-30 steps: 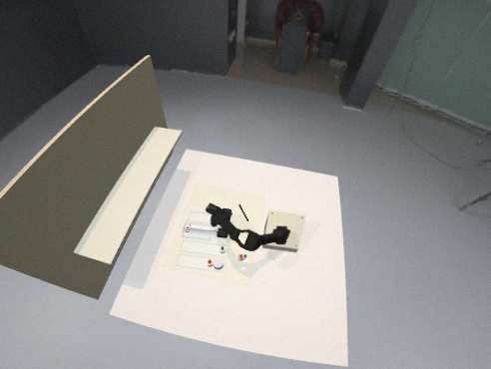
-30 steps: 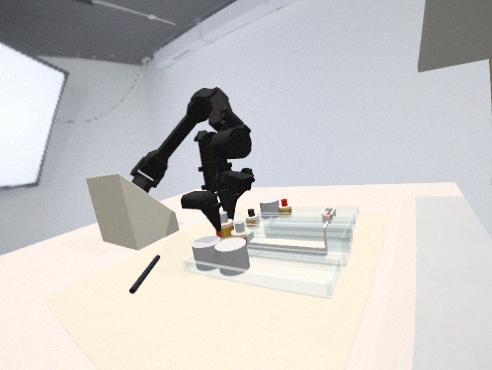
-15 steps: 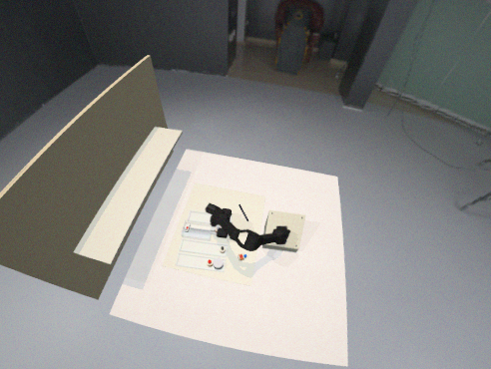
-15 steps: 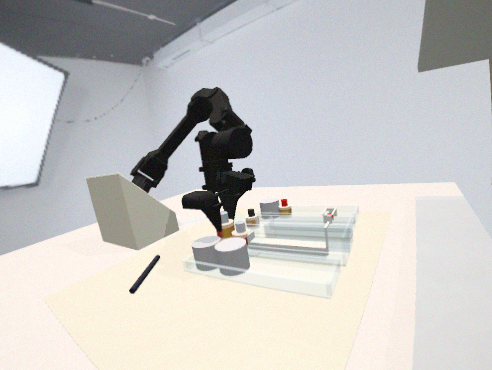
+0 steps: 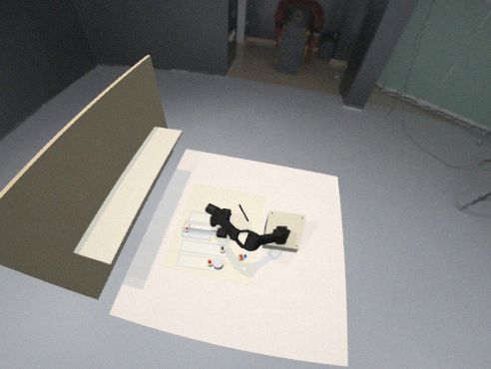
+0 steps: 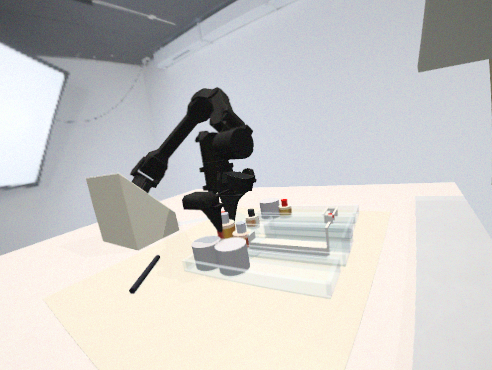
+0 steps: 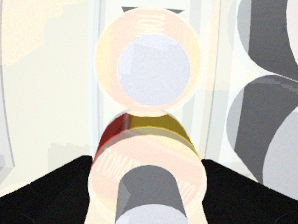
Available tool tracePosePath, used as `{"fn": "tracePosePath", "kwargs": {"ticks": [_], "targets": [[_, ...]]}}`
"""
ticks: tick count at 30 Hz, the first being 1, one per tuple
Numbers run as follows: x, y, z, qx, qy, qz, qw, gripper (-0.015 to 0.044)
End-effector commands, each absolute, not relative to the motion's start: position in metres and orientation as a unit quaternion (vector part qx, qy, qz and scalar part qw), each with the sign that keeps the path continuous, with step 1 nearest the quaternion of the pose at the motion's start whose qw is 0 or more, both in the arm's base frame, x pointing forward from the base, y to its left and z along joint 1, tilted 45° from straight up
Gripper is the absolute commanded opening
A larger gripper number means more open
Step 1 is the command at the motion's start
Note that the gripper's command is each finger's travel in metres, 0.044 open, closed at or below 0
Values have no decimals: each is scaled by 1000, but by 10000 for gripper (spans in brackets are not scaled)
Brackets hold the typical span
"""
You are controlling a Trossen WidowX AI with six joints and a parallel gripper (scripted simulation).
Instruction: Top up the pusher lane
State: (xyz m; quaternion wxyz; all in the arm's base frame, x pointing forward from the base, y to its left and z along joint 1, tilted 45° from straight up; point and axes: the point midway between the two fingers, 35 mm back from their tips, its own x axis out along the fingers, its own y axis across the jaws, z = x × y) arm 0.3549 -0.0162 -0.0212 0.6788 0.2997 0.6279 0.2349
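My gripper (image 6: 228, 231) (image 7: 146, 168) is shut on a jar (image 6: 228, 232) (image 7: 147, 152) with a grey cap, a pale shoulder and a red and yellow-brown body. It holds this jar about upright at the front of the sprung lane (image 7: 215, 100). The lane jar (image 6: 241, 228) (image 7: 153, 70), also grey-capped with a pale shoulder, stands directly behind it. The two look touching or nearly so in the wrist view. A dark edge (image 7: 152, 9) shows behind the lane jar. The held jar's base and the front stop are hidden, so its height over the lane floor cannot be told.
Two grey cylinders (image 6: 206, 253) (image 6: 232, 256) stand in the neighbouring clear lane. A black-capped jar (image 6: 251, 217), a red-capped jar (image 6: 285, 207) and another grey cylinder (image 6: 269, 207) stand in lanes on the other side. A black stick (image 6: 145, 274) lies on the mat (image 6: 200, 320).
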Motion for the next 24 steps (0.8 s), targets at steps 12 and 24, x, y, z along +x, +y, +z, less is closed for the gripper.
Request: {"fn": "tracePosePath", "kwargs": {"ticks": [12,24], "targets": [[361,-12,-24,299,620,239,685,0],[361,-9,-26,299,620,239,685,0]]}}
